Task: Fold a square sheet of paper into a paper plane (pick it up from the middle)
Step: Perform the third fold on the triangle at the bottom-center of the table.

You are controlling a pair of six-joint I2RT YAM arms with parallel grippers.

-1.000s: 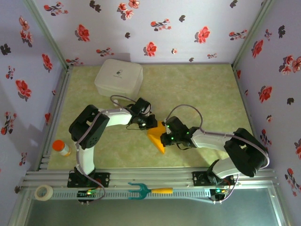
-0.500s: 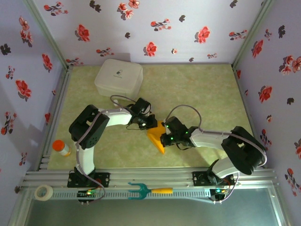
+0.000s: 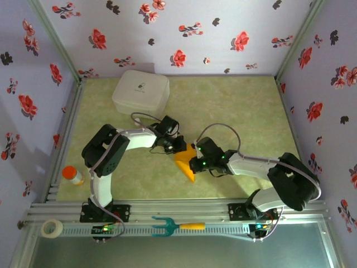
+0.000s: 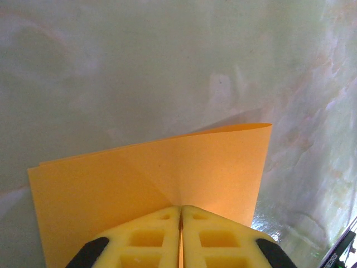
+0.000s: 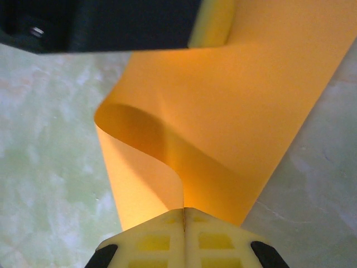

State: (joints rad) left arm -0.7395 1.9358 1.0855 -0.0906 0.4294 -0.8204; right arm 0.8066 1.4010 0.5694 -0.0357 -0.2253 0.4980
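Note:
The orange-yellow paper plane (image 3: 187, 162) is a partly folded sheet held up between both grippers at the middle of the table, its point towards the near edge. My left gripper (image 3: 177, 146) is shut on its far edge. In the left wrist view the paper (image 4: 167, 173) spreads out from the shut left gripper (image 4: 181, 209) with a diagonal crease. My right gripper (image 3: 194, 162) is shut on the paper's right side. In the right wrist view the sheet (image 5: 234, 111) curls in an S-bend out of the shut right gripper (image 5: 184, 211), and the left gripper's finger (image 5: 212, 22) clamps its far end.
A white lidded box (image 3: 140, 91) stands at the back left. An orange-capped bottle (image 3: 72, 175) sits by the left rail. A tape roll (image 3: 52, 228) and a teal fork with a yellow handle (image 3: 177, 225) lie on the front rail. Flowered walls enclose three sides.
The right arm's elbow has shifted slightly; both grippers and the paper stay where they were.

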